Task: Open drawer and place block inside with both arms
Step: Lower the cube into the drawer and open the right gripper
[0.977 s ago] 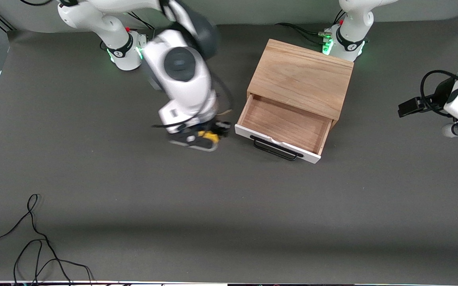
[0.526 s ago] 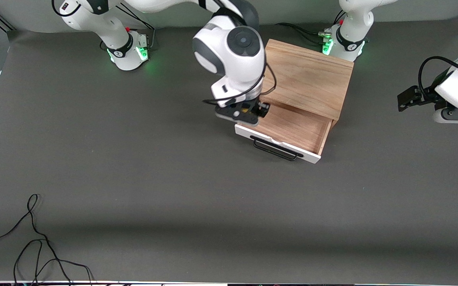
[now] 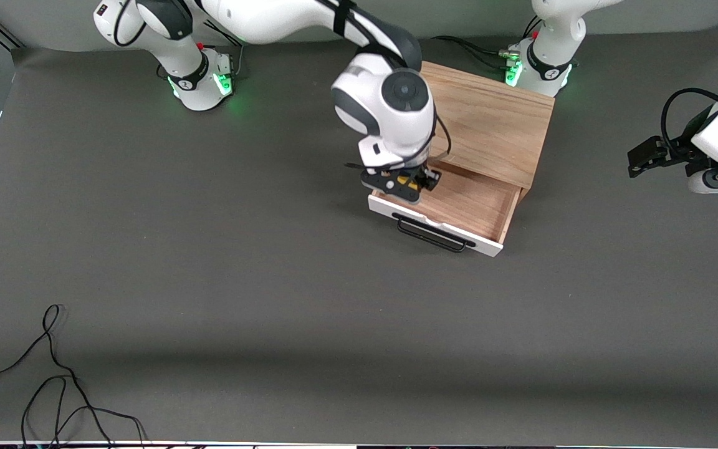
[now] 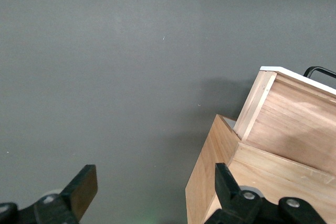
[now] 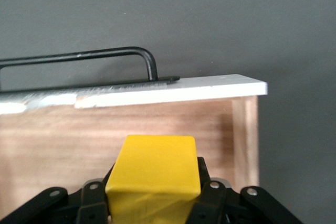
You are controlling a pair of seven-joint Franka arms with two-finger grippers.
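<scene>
The drawer [image 3: 452, 202] stands pulled out of the light-wood box [image 3: 480, 121], its white front panel [image 3: 437, 229] and black bar handle [image 3: 430, 234] facing the front camera. The right end effector [image 3: 401, 182] hangs over the drawer's open tray, at the corner toward the right arm's end of the counter [image 3: 209, 280], just inside the front panel. It is clamped on the yellow block [image 5: 154, 174], which sits between the black fingers [image 5: 92, 200]; in the right wrist view the block shows above the wooden tray floor, with the panel and handle above it. In the front view only a sliver of yellow shows beneath the white wrist.

The left arm waits off toward its own end of the counter, well apart from the box. The left end effector [image 4: 152, 195] has its fingers [image 4: 81, 187] spread apart with nothing between them, and its wrist view looks down at the bare counter and one side of the box and drawer.
</scene>
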